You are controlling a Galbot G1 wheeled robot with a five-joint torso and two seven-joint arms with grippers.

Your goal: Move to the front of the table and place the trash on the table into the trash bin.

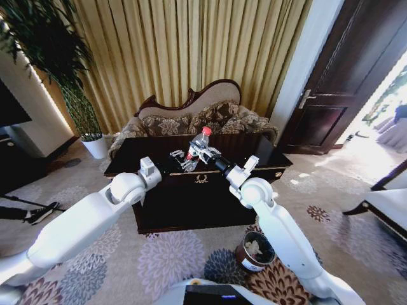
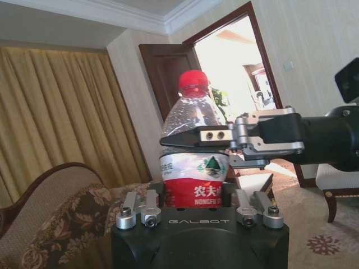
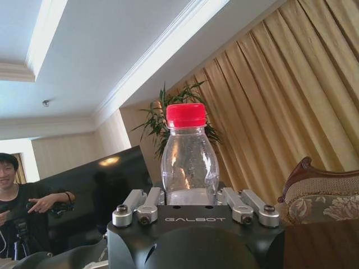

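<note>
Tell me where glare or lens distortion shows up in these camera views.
Head view: wide-lens bending curves the door and curtains, and daylight blows out the far right. Left wrist view: the bright doorway is washed out behind the bottle. Right wrist view: the bright opening at the left edge is washed out.

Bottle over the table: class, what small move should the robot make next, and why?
Probably draw the left hand back from the bottle. The right hand is closing across the upright bottle's shoulder, while the left hand sits close at its label. The trash bin stands on the floor at the robot's right, so the right arm could likely carry it alone.
</note>
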